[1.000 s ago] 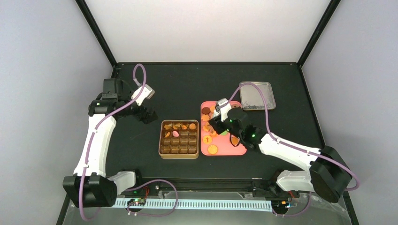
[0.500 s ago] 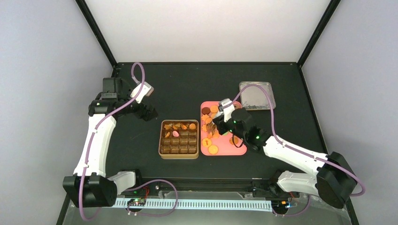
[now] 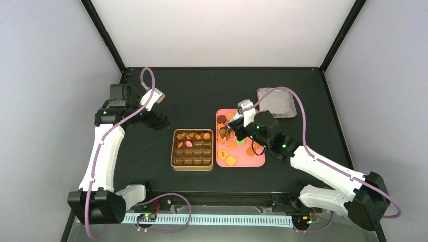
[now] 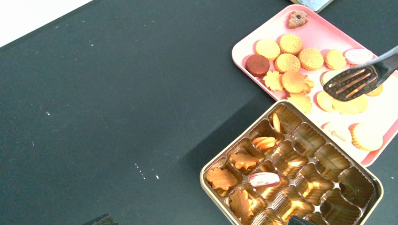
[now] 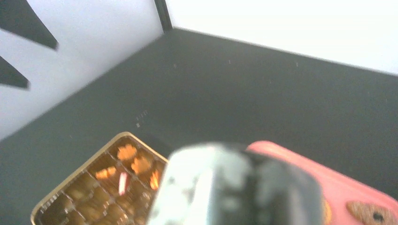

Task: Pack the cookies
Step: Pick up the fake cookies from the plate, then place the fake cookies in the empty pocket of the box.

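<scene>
— How do the arms stand?

— The right arm reaches forward and inward from its base with the forearm low. The right gripper [image 3: 238,131] is over the far half of the pink tray [image 3: 250,161]. The left arm is bent high at the elbow. The left gripper [image 3: 159,121] points down and inward above the bare table [image 3: 202,85], touching nothing.

— And the fingers?

— The left ones are spread wide with nothing between them. The right ones look pinched on the handle of the tongs [image 4: 353,82]. That arm's own camera shows only a blur, so I take this from the overhead view.

— What lies around them?

— A gold tin [image 3: 192,169] sits just beside the tray, on the side the tongs point towards. It is near the left fingers, off their inner side. A flat grey lid [image 3: 280,106] lies behind the right wrist, just past the tray's far corner.

— Where are the cookies?

— Most of the cookies [image 4: 293,82] lie on the tray, clustered under and ahead of the tongs' slotted head. The head hangs over a pale yellow one, and I cannot tell whether it touches it. A few more sit in the tin's far row of compartments, with a pink one in the next row nearer. These lie beyond the tip of the tongs and apart from the left fingers.
</scene>
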Robot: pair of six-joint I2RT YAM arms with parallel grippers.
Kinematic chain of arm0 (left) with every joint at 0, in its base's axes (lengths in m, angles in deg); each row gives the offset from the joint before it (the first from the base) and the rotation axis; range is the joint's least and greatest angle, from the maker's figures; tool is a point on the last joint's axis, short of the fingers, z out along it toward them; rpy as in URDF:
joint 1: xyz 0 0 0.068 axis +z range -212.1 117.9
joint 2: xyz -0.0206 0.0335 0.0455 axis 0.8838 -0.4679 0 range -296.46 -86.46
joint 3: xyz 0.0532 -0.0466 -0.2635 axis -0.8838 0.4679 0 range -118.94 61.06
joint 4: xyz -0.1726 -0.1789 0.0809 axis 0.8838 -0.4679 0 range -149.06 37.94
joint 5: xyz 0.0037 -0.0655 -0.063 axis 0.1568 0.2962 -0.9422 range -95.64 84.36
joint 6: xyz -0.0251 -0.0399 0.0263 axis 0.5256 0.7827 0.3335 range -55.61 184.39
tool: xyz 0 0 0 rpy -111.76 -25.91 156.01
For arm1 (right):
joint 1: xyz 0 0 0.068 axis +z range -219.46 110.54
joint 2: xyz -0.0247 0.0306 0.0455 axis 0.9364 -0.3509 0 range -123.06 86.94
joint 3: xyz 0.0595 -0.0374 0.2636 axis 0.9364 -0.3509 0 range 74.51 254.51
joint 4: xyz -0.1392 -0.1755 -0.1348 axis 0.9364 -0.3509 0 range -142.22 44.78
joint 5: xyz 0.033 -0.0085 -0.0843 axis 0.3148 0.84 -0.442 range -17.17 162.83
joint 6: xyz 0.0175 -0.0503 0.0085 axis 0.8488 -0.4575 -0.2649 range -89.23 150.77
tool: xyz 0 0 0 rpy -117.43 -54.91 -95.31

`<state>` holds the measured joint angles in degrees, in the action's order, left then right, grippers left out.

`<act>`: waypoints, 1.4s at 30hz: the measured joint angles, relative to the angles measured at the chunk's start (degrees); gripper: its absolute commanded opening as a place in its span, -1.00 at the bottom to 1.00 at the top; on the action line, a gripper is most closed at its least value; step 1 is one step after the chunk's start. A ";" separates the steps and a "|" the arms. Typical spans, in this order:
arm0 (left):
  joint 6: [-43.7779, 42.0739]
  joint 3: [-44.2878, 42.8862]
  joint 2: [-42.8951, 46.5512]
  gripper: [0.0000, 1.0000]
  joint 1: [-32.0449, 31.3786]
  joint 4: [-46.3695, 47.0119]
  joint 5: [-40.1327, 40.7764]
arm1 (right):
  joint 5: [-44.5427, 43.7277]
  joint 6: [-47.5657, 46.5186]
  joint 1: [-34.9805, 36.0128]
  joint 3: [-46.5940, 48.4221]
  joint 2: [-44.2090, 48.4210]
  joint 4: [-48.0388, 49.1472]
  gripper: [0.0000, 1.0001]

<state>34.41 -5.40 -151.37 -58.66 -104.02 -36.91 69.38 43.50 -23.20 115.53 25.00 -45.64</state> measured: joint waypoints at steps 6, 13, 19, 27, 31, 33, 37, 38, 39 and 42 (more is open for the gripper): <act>-0.02 0.24 -0.11 0.98 0.20 -0.07 0.17 | 1.05 -0.98 1.40 7.82 -0.76 -0.15 -0.98; -0.24 0.24 -1.51 0.97 0.59 -1.42 0.59 | 0.76 -5.40 9.88 18.47 -13.05 0.81 -0.98; -1.01 0.24 -1.73 0.98 0.98 -3.08 0.66 | 0.24 -10.36 14.38 21.70 -22.99 0.28 -0.98; -1.31 0.20 -1.86 0.97 1.05 -4.22 0.61 | -2.01 -15.17 14.49 22.01 -25.16 0.44 -0.98; -1.29 0.13 -2.25 0.97 1.07 -4.46 0.37 | -2.49 -16.76 14.47 22.10 -25.57 0.81 -0.98; -1.29 0.13 -2.47 0.97 1.07 -4.72 0.28 | -2.47 -17.40 14.47 22.10 -26.03 1.27 -0.98; -1.29 0.09 -2.71 0.98 1.07 -4.87 0.15 | -1.97 -18.27 14.47 22.23 -26.84 1.79 -0.98; -1.29 0.07 -2.71 0.98 1.07 -4.96 0.13 | -1.73 -18.43 14.49 22.23 -26.93 1.84 -0.98; -1.29 0.04 -2.71 0.98 1.07 -4.98 0.13 | -1.60 -18.45 14.47 22.23 -26.95 1.88 -0.97; -1.27 0.00 -2.86 0.97 1.07 -5.01 0.04 | -0.83 -18.43 14.47 22.23 -26.95 2.05 -0.91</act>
<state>33.15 -5.40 -154.23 -57.59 -109.03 -36.86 68.55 25.08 -8.73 137.75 -1.94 -43.59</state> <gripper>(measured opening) 0.988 0.178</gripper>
